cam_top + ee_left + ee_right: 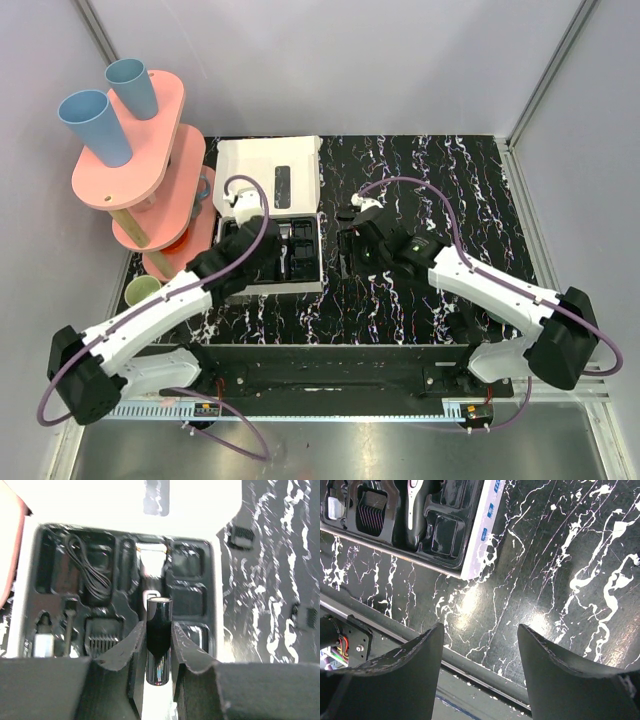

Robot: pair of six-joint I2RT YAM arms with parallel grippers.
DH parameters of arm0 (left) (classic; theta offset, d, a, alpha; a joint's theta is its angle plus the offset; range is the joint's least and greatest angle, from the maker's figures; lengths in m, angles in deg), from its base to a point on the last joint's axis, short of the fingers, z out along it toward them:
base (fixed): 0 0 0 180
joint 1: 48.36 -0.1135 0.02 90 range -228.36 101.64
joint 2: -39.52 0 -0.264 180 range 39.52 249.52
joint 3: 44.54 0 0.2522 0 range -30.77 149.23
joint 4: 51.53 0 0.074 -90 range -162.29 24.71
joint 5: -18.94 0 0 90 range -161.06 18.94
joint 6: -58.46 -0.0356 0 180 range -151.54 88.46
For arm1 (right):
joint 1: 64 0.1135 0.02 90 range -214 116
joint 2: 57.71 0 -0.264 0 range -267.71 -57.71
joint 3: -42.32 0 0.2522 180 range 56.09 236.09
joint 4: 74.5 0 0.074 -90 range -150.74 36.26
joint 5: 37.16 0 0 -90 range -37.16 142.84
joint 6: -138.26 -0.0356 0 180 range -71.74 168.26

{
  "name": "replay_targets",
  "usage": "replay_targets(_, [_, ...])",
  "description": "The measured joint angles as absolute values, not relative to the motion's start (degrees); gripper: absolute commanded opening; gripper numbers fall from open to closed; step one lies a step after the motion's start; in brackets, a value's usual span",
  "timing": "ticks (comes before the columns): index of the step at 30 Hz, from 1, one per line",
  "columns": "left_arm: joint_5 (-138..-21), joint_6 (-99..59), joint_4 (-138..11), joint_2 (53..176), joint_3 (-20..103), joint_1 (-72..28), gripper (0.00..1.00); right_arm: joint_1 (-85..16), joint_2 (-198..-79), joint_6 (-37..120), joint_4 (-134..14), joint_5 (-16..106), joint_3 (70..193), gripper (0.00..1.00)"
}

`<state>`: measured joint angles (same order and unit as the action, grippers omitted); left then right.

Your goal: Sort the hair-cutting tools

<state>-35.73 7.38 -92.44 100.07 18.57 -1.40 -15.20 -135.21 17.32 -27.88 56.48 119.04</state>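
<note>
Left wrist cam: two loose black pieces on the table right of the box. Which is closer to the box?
The upper one, just off the white box's far corner; the other loose piece lies well right, at the frame edge.

The top view shows two robot arms: the left arm [150,320] at seven o'clock and the right arm [500,290] at four o'clock. At ten o'clock there are two cups on one pink stand [160,120]: a first blue cup [95,125] and a second blue cup [132,87]. One green cup [143,290] is at nine o'clock.

There is one white box [250,160], with one black tray [305,235], and one clipper [159,640].

The left wrist view shows three combs: the first comb attachment [103,636] at eight o'clock, the second comb attachment [241,534] at one o'clock and the third comb attachment [305,616] at three o'clock. It also shows one coiled cable [87,575].
</note>
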Motion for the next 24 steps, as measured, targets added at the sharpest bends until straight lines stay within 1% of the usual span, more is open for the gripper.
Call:
replay_targets(3, [-36.9, 4.6, -89.7, 103.8, 20.1, -7.6, 0.00, -15.3, -134.4, 17.3, -27.9, 56.8, 118.7, 0.68])
replay_targets(7, [-39.1, 0.8, -86.3, 108.5, 20.1, -12.5, 0.00, -15.4, -133.4, 17.3, -27.9, 56.8, 118.3, 0.68])
replay_targets(16, [-44.0, -6.9, -74.9, 118.0, 20.1, -16.5, 0.00, -15.8, -132.5, 17.3, -26.9, 56.8, 118.2, 0.68])
replay_targets(24, [-44.9, -11.9, -71.5, 126.1, 21.4, -18.4, 0.00, -15.8, -130.1, 17.3, -25.4, 56.8, 118.2, 0.69])
